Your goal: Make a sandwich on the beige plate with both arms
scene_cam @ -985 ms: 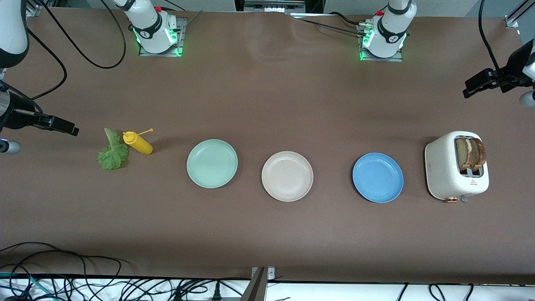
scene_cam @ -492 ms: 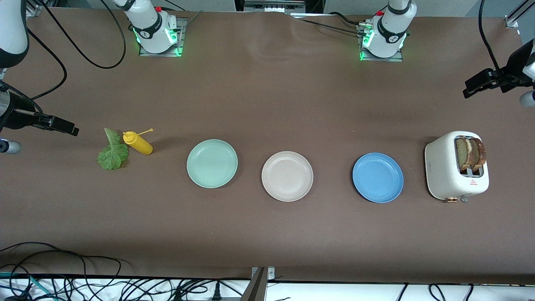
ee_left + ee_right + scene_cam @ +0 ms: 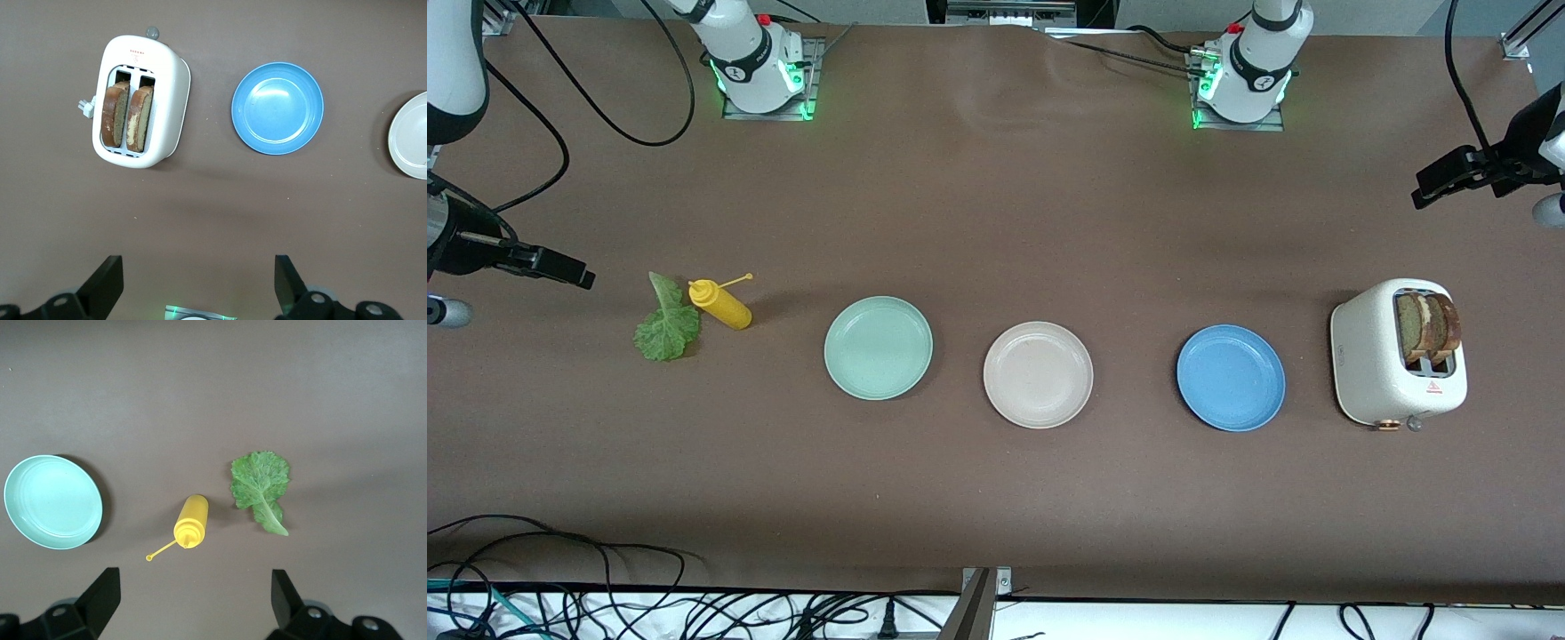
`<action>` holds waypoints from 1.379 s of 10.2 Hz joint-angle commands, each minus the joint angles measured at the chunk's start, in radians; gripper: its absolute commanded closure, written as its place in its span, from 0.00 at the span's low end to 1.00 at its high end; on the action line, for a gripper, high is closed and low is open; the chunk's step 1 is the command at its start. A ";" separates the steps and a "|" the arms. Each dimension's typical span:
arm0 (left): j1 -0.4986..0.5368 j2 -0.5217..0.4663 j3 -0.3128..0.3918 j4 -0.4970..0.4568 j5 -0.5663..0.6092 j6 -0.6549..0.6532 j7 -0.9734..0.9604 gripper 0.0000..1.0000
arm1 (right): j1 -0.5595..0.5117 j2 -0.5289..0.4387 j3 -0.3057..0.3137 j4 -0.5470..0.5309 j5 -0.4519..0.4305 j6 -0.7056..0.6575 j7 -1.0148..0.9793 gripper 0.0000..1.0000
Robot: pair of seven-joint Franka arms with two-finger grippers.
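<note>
The beige plate lies bare at mid-table, between a mint-green plate and a blue plate. No sandwich is in view. Two bread slices stand in a white toaster at the left arm's end. A lettuce leaf lies flat at the right arm's end. My left gripper hangs open and empty over bare table beside the toaster. My right gripper hangs open and empty over bare table beside the lettuce.
A yellow squeeze bottle lies on its side beside the lettuce, its cap tethered out. Cables run along the table edge nearest the front camera. Both arm bases stand at the edge farthest from it.
</note>
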 commanded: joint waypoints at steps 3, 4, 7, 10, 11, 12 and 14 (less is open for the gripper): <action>0.009 0.007 -0.001 0.020 -0.016 -0.017 0.019 0.00 | -0.005 0.003 -0.001 0.014 -0.004 -0.014 0.005 0.00; 0.009 0.007 -0.001 0.020 -0.016 -0.017 0.019 0.00 | -0.005 0.005 -0.001 0.014 -0.004 -0.014 0.004 0.00; 0.019 0.007 -0.001 0.020 -0.016 -0.017 0.019 0.00 | -0.005 0.003 -0.001 0.014 -0.006 -0.014 0.003 0.00; 0.022 0.007 -0.001 0.020 -0.016 -0.017 0.019 0.00 | -0.005 0.003 -0.001 0.014 -0.006 -0.014 0.005 0.00; 0.022 0.007 -0.001 0.020 -0.016 -0.017 0.019 0.00 | -0.005 0.005 -0.001 0.014 -0.006 -0.012 0.005 0.00; 0.022 0.007 -0.001 0.020 -0.016 -0.017 0.019 0.00 | -0.005 0.005 -0.001 0.014 -0.006 -0.011 0.004 0.00; 0.028 0.007 -0.001 0.020 -0.016 -0.017 0.021 0.00 | -0.007 0.005 -0.001 0.014 -0.006 -0.011 0.003 0.00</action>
